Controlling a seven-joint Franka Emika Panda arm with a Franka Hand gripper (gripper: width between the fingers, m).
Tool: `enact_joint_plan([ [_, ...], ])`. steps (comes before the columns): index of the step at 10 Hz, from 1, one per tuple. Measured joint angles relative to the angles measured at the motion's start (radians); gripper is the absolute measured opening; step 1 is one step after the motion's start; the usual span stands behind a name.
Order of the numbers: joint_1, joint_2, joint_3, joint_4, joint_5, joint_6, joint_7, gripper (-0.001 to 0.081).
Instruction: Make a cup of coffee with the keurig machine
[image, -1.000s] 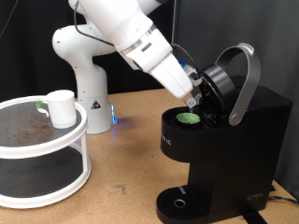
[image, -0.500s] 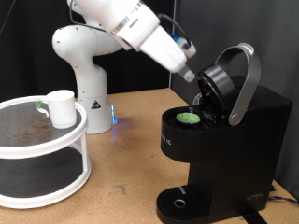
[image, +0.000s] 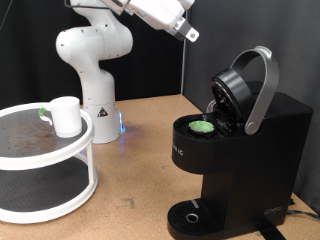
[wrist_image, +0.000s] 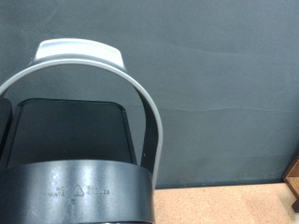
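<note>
The keurig machine (image: 250, 150) stands at the exterior view's right with its lid open and its silver handle (image: 262, 90) raised. A green-topped pod (image: 203, 126) sits in the open chamber. The white cup (image: 66, 115) stands on the top tier of a round white rack (image: 60, 150) at the left. My gripper (image: 189, 32) is high at the exterior view's top, well above and left of the machine, with nothing seen in it. The wrist view shows the handle (wrist_image: 79, 56) and black lid (wrist_image: 75, 191), but no fingers.
A small green thing (image: 42, 112) is on the cup's handle. The robot's white base (image: 95, 70) stands behind the rack. The machine's round drip base (image: 192, 217) has nothing on it. A wooden tabletop (image: 140, 160) lies between rack and machine.
My gripper has risen from the open pod chamber up and left to the exterior view's top. The pod stays in the chamber. Cup and machine have not moved.
</note>
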Motion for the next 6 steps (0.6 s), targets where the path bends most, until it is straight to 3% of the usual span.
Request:
enact_joint_plan([
  [2,0.004,0.002,0.005,-0.003,0.020,0.003,0.027,0.0802],
  [6,0.061,0.019,0.055,0.046,0.160,-0.013,0.127,0.0802],
])
